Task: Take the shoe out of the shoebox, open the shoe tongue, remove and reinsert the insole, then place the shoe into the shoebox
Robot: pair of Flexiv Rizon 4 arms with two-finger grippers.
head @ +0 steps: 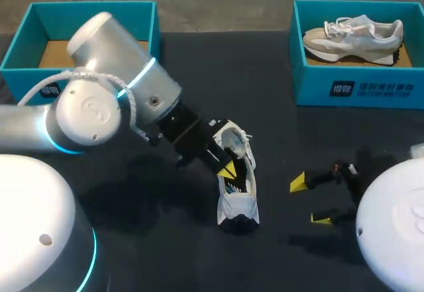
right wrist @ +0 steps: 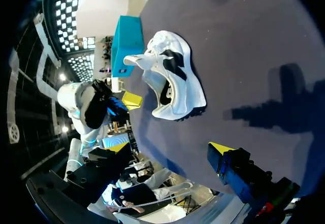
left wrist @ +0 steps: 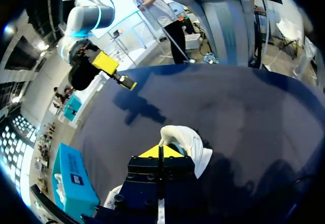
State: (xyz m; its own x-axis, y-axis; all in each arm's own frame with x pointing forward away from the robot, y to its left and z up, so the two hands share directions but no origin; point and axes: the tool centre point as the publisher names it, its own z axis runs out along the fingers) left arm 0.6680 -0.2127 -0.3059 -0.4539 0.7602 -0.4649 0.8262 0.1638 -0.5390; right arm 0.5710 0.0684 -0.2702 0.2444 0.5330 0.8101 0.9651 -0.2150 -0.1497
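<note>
Where a white shoe (head: 237, 193) lies on dark table (head: 278, 140), left jaws closed at it, right jaws open, shoeboxes (head: 93, 4) behind

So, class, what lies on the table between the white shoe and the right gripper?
Nothing: in the head view, only bare dark table separates the white shoe from the right gripper. The right wrist view agrees.

We look down on the whole table (head: 199, 60) from above and behind; our left wrist camera sits close, the white shoe (left wrist: 189, 140) just ahead of the left gripper (left wrist: 160, 153); our right wrist camera (farther off) sees it well ahead of the right gripper (right wrist: 172, 150); all views share it.
</note>
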